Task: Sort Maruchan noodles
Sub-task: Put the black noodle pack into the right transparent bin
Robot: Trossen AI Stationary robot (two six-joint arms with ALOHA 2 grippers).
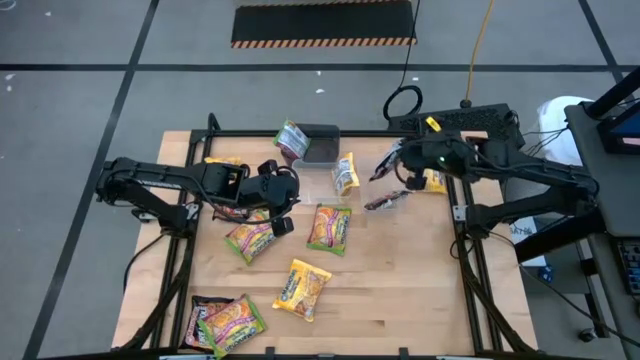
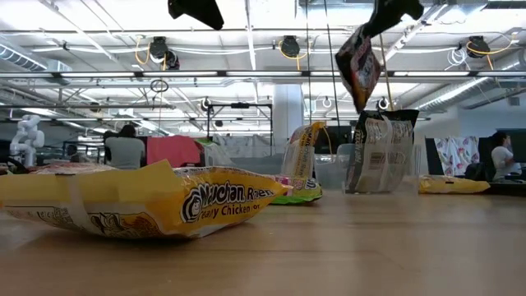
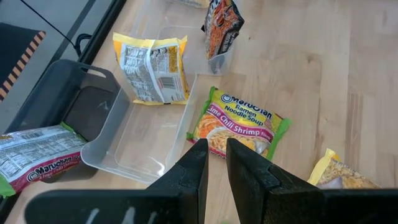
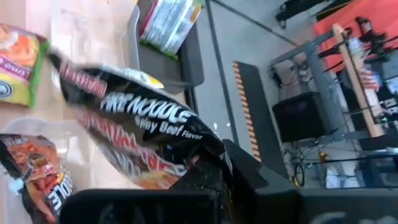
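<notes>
Wooden tabletop [image 1: 390, 290] from above: right gripper [image 1: 404, 148] carries a dark packet [image 1: 385, 201] near the far tubs; left gripper [image 1: 281, 205] hovers over a green-edged packet [image 1: 329, 227]. Level view: the dark one dangles high. Left wrist: fingers slightly parted, holding nothing. Right wrist: jaws pinched on its corner, so I'd lower it fully before releasing.

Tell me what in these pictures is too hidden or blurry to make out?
- Right gripper: its fingertips are buried behind the dark packet it grips, in the right wrist view.
- That packet's label is too small to read from above.
- Far-corner packets: one partly hidden by the other in the high view.
- Left gripper: holds nothing, hanging above the chili shrimp packet.
</notes>
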